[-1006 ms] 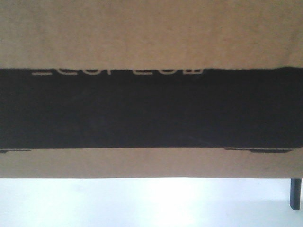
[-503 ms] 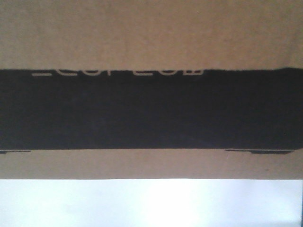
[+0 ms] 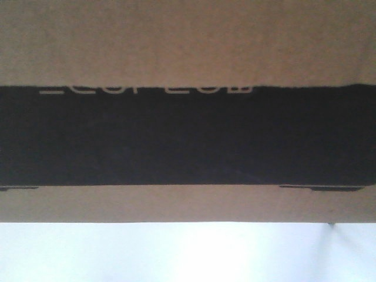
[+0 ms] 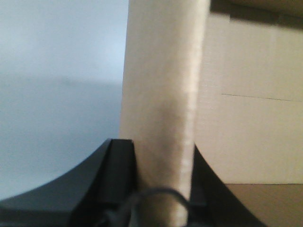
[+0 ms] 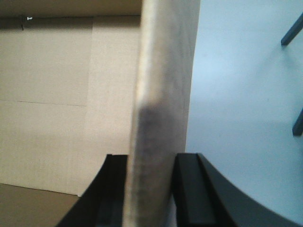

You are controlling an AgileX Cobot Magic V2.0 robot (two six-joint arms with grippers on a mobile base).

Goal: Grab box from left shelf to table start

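So the box [image 3: 188, 41] is right up against the front camera; brown cardboard with the black panel [image 3: 188, 135] fills most of that view, and only the bottom of the white lettering [image 3: 147, 90] pokes out. The white strip under it I take to be the floor [image 3: 188, 252]; can't tell if the carton's bottom is resting on something or hanging free. The left gripper [image 4: 161, 156] is clamped on one upright side wall [image 4: 161, 85] of the box, a black finger on each face; the right gripper [image 5: 150, 165] is pinching the opposite wall the same way; the open inside shows in both wrist views. Biggest worry imo: it's a thin-wall pinch on a big carton, so the cardboard could bend or slip out if the arms pull apart or one drops faster than the other; that'd tilt the load. Letting go before the bottom is fully down would mean a drop. The shelf isn't in any view. Room-wise the white surface looks open on both outer sides; the only clutter is some dark legs [image 5: 291, 33] off to the right, well apart from the box, but worth minding on the way out.
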